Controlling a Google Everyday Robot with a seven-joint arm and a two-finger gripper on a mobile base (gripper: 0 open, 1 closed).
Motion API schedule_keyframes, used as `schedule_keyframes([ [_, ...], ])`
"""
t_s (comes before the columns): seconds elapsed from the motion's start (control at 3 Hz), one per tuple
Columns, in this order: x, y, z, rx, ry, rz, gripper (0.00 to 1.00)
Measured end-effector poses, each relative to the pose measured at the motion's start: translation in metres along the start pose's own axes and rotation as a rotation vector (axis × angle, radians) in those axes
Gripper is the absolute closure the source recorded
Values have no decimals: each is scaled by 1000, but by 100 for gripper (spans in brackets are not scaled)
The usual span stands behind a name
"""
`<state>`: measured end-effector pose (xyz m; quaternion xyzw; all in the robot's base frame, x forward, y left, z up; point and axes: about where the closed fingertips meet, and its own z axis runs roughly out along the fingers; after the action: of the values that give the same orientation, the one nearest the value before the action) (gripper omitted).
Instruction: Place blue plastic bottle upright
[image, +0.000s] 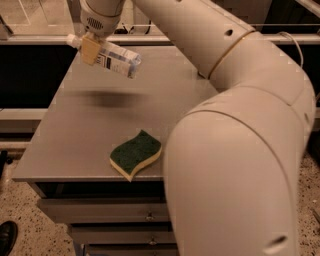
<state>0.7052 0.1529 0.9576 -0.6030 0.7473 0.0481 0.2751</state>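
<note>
My end effector (91, 48) is clamped on the blue plastic bottle (119, 58) near its cap, holding it almost sideways in the air over the tabletop (75, 135), well behind the green sponge (135, 154). Mid-carry, I'd say. Next up: rotate it cap-up, then lower it.

Matt grey table (70, 145), glossy clear plastic.
Gripper (91, 48), above table's far left, clamps blue plastic bottle (119, 59): clear, shiny. Sponge (136, 154): rough green top, yellow foam.
</note>
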Motion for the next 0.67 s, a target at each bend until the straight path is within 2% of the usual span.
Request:
schedule_keyframes([
  [0.33,-4,11,-35,-36,-168,-42,100],
  [0.67,5,20,-60,-63,-324,-74,100],
])
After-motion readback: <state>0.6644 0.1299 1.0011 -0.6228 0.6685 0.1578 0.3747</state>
